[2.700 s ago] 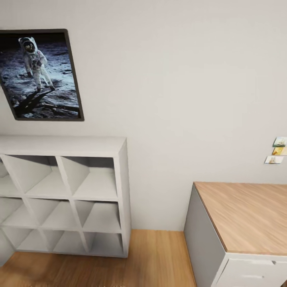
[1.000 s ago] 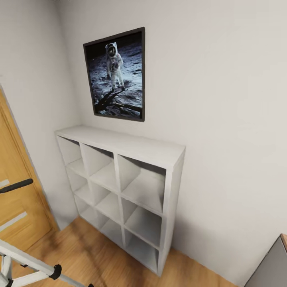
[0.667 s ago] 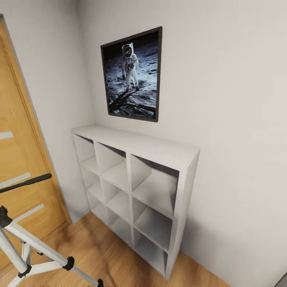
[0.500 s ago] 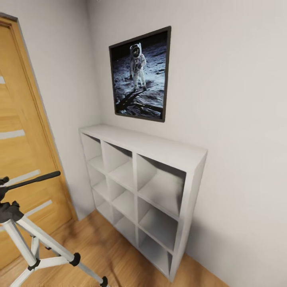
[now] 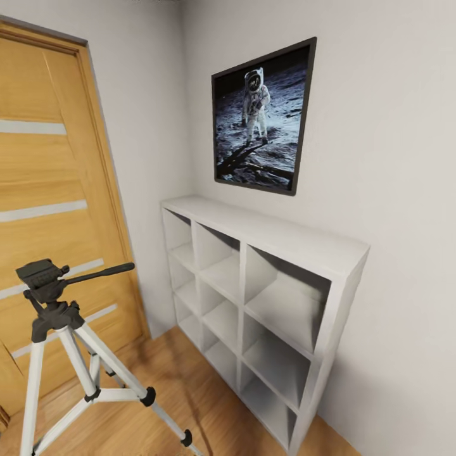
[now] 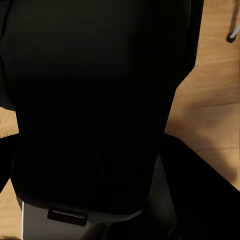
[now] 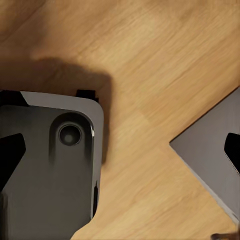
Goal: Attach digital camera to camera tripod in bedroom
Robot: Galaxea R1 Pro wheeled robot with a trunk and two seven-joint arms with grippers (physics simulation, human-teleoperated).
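We are seeing the camera tripod (image 5: 63, 354) standing at the near left on the wood floor (image 5: 190, 405), in front of the oak door (image 5: 57, 190). Right of it, a white cube shelf (image 5: 266, 297) is standing against the wall under an astronaut picture (image 5: 263, 117). We cannot tell how either gripper's fingers are standing; the wrist views are showing dark robot parts over the floor

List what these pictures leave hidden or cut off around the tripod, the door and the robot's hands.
- Camera tripod: in the head view, the lower ends of its two near legs are cut by the bottom edge.
- Oak door: its left part runs off the head view's left edge.
- Left wrist view: a dark body up close blocks most of it; whether the hand is open cannot be told.
- Right wrist view: grey robot parts over the wood floor; finger state unclear.
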